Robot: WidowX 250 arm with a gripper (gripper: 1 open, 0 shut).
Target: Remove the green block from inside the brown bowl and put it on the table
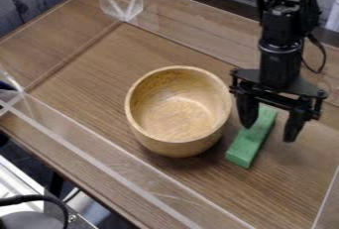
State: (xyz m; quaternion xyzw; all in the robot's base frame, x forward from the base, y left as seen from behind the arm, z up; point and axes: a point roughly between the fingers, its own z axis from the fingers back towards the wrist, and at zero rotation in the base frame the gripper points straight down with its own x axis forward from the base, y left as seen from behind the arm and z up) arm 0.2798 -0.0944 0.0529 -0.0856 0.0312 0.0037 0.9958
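The green block (249, 142) lies flat on the table (93, 69), just right of the brown bowl (169, 134) and touching or nearly touching its outer wall. The bowl sits upright mid-table and its inside is bare wood. My gripper (272, 120) points straight down over the far end of the block, open, with one dark finger on each side of that end and nothing held between them.
Low clear plastic walls (79, 124) edge the tabletop, with a corner bracket (129, 5) at the back. The black arm column (281, 25) rises over the right side. Bare tabletop lies left of and behind the bowl.
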